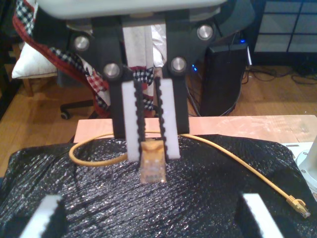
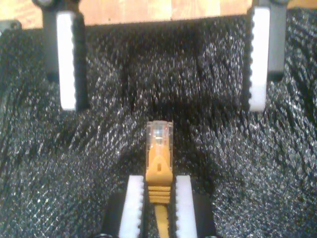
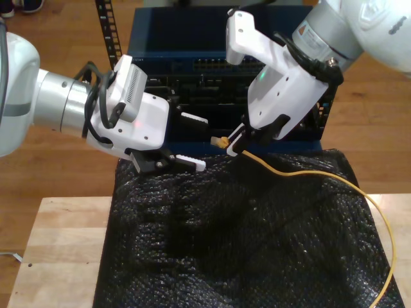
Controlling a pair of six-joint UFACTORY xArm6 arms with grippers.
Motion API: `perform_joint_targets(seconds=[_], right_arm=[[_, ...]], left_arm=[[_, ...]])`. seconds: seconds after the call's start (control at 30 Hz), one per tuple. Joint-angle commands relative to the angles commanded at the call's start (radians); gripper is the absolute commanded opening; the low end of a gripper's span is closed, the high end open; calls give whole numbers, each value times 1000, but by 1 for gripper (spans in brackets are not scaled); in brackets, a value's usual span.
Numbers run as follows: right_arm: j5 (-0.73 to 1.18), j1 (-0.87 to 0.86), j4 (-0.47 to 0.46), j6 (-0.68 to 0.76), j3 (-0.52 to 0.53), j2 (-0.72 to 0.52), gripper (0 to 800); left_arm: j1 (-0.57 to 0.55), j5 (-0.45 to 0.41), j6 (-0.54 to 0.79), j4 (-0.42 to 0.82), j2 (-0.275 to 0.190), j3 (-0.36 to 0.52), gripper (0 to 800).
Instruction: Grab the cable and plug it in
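The yellow-orange cable [image 3: 321,174] trails across the black cover toward the exterior view's right. Its clear-tipped plug [image 2: 159,133] sticks out from my second gripper [image 2: 158,201], which is shut on the plug's orange boot. In the exterior view my second gripper [image 3: 235,144] holds the plug [image 3: 221,141] above the cover's back edge. My first gripper [image 3: 194,140] faces it from the exterior view's left, open, with nothing between its white pads [image 1: 47,216]. The first wrist view shows the held plug [image 1: 152,169] between the second gripper's fingers [image 1: 132,124], and the cable's other plug [image 1: 298,204] lying on the cover.
A black textured cover [image 3: 244,244] lies over the wooden table [image 3: 58,244]. A dark blue rack unit with a row of ports [image 3: 212,64] stands behind the grippers. Beyond the table are a chair with checked cloth [image 1: 99,79] and a black computer tower [image 1: 223,74].
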Motion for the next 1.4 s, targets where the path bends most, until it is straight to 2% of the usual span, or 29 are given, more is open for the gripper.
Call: perform_joint_targets(seconds=[0.2,0.5,0.7,0.87,1.23,1.3,1.4], right_arm=[[-2,0,2,0,2,0,7],[-5,2,2,3,3,0,9],[-6,2,2,3,3,0,9],[-5,3,2,3,2,0,9],[-6,6,2,3,5,6,9],[-6,6,2,3,5,6,9],[-6,6,2,5,3,8,9]], left_arm=[[2,3,-40,-29,-2,0,726],[2,8,-58,-43,0,6,556],[2,12,-86,-43,5,8,492],[2,21,-86,-43,11,6,463],[3,37,-87,-44,11,3,462],[3,37,-86,-43,11,3,421],[3,37,-87,-43,11,5,411]])
